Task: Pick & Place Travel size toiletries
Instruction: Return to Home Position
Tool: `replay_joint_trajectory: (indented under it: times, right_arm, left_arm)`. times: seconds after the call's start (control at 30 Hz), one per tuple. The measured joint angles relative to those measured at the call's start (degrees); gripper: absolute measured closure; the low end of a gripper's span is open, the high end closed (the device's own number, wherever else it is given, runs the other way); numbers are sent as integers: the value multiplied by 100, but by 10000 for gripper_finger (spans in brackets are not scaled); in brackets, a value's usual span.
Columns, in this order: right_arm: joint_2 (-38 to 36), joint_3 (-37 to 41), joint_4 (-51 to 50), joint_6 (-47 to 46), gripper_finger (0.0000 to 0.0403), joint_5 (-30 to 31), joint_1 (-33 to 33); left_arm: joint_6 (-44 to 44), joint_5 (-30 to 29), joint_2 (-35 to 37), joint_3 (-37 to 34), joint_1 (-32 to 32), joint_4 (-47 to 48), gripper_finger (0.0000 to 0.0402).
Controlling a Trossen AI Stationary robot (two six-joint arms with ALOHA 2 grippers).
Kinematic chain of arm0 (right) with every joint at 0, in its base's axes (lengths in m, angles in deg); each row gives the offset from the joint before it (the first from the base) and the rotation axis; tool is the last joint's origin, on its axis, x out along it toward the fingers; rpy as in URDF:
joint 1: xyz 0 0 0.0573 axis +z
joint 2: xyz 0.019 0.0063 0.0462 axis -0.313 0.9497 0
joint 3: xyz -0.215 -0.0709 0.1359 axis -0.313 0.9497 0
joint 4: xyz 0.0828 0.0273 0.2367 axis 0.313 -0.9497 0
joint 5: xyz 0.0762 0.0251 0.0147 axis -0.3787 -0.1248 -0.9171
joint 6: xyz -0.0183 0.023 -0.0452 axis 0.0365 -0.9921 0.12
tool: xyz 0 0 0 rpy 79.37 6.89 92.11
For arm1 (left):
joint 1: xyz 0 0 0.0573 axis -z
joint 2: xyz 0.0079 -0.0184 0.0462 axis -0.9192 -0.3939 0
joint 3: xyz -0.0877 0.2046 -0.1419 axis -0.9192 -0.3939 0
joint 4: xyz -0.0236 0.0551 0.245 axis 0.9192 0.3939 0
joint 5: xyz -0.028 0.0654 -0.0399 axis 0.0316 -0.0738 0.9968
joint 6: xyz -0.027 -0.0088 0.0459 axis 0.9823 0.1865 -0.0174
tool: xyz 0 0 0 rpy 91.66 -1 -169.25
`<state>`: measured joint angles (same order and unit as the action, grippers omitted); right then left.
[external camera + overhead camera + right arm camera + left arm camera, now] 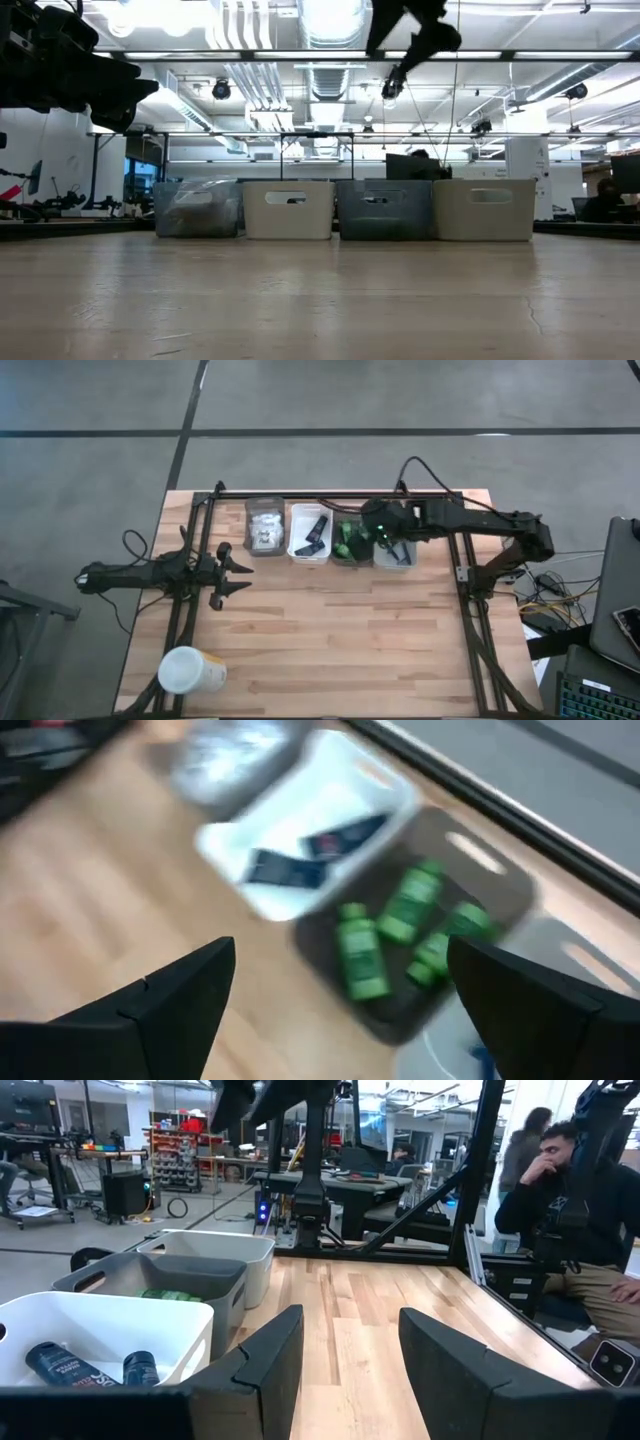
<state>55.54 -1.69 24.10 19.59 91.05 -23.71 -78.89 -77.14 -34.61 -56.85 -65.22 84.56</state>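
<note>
My right gripper [338,948] hangs spread, empty, above green plastic bottles [362,960] in a dark grey bin [505,880]; I should rise straight, clearing rims, while my left gripper [243,573] waits mid-left, released.

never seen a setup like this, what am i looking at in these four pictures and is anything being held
These are two robot arms at a wooden table, each ending in a two-finger gripper. One picture looks straight down, one looks level across the tabletop, and two come from wrist cameras. Along the far edge stand four small bins: one holds white packets, one dark tubes, one green bottles; the fourth's contents are unclear. A white-and-yellow cup sits near a corner on the left arm's side, away from the bins. The left gripper waits at the left, the right gripper hangs above the bins. Both are open and hold nothing.
</note>
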Motion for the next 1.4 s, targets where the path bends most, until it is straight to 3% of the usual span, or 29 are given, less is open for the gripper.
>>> replay_joint_trajectory:
  times: [0.13, 0.4, 0.57, 0.83, 1.4]
  right_arm:
    - [-302, 19, 364, 564, 50, -757, 24]
    - [-771, 305, 472, 1170, 77, -1072, 84]
    - [-1063, 752, 639, 1411, 93, -1875, 124]
    - [-1929, 2074, 2316, 1499, 117, -3189, 62]
    - [-5244, 4839, 4129, 1158, 168, -3056, 58]
  left_arm:
    - [0, 0, 0, 0, 1, 1, 229]
    - [-1, -1, 0, 0, 1, 1, 229]
    - [-2, 1, 0, 0, 0, 1, 229]
    - [-1, 1, 0, 0, 1, 1, 229]
    - [-1, 0, 0, 0, 1, 1, 229]
